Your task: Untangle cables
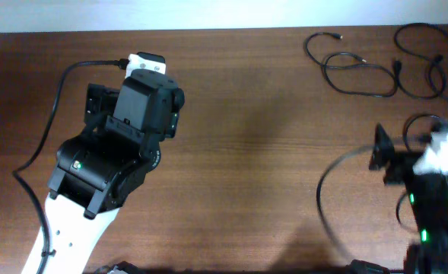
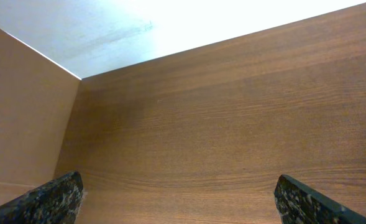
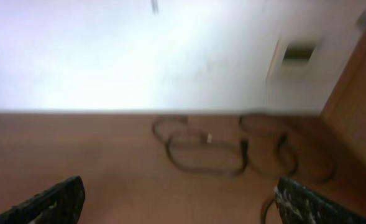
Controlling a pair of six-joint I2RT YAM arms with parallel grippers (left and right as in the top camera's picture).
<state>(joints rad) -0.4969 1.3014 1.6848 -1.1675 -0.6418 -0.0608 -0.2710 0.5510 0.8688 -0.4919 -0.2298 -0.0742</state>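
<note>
Black cables lie in loose loops at the far right of the table: one loop point(image 1: 358, 70) and a second point(image 1: 427, 72) beside it. In the right wrist view they appear blurred ahead, near the far edge point(image 3: 201, 152). My right gripper point(image 1: 386, 158) is at the right, in front of them and apart from them; its jaws point(image 3: 179, 196) are open and empty. My left gripper point(image 1: 149, 72) is at the far left, nowhere near the cables; its jaws point(image 2: 179, 193) are open and empty over bare wood.
A thin cable arcs point(image 1: 324, 190) left of the right arm, and another curve shows by the right finger point(image 3: 266, 208). The left arm's own black cable point(image 1: 56, 106) trails at the left. The table's far left corner point(image 2: 80, 79) is close.
</note>
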